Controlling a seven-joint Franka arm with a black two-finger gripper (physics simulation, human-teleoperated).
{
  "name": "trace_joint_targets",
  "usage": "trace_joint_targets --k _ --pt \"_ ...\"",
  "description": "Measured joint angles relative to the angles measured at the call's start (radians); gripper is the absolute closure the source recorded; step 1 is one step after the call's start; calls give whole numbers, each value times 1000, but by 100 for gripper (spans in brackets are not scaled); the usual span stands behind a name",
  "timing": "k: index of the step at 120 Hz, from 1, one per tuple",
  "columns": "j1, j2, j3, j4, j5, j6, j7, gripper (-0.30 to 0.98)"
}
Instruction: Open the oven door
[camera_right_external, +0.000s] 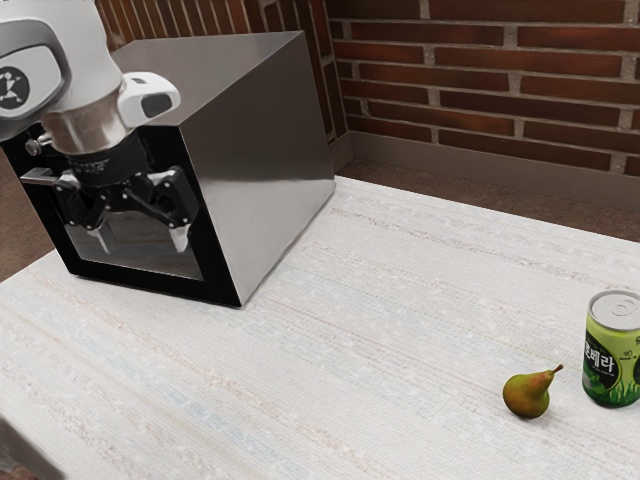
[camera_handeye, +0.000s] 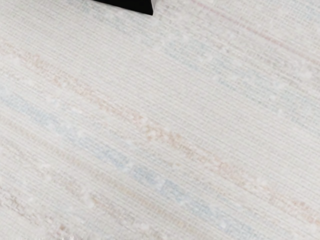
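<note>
Oven (camera_right_external: 265, 170) sits at the exterior view's left, far part of the table. Oven door (camera_right_external: 212, 250) is shut, front flush with the steel side. Gripper (camera_right_external: 142, 238) is in front of the door, fingers spread, nothing pinched, pointing down. Can't tell if it touches the door. Metal handle (camera_right_external: 38, 176) shows just beside the gripper, toward the exterior view's left, partly hidden; small knob (camera_right_external: 37, 146) above it. Wrist view: pale striped tablecloth (camera_handeye: 160, 135) plus a black lower corner of the oven front. Near the exterior view's right: pear (camera_right_external: 527, 393), on its side, and green drink can (camera_right_external: 612, 350), upright just beside it. Both well apart from the oven. Brick wall (camera_right_external: 480, 80) at the far side.
</note>
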Motion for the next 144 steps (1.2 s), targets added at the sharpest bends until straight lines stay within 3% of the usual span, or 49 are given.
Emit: trace_joint_targets --k 15,22,34,42,58,74,120,144 --pt "0 -45 13 -50 6 5 -58 0" --pt "9 -127 28 -137 7 9 -81 0" --pt "192 -209 50 -218 -48 20 -116 0" --pt "243 -240 63 -251 -90 71 -136 0" --pt "229 -283 126 -308 -103 207 -169 0" --pt "196 -291 225 -319 -195 333 -242 0" --pt "275 -96 265 -324 -309 679 -400 0" --pt "332 7 266 -247 -333 780 -448 0"
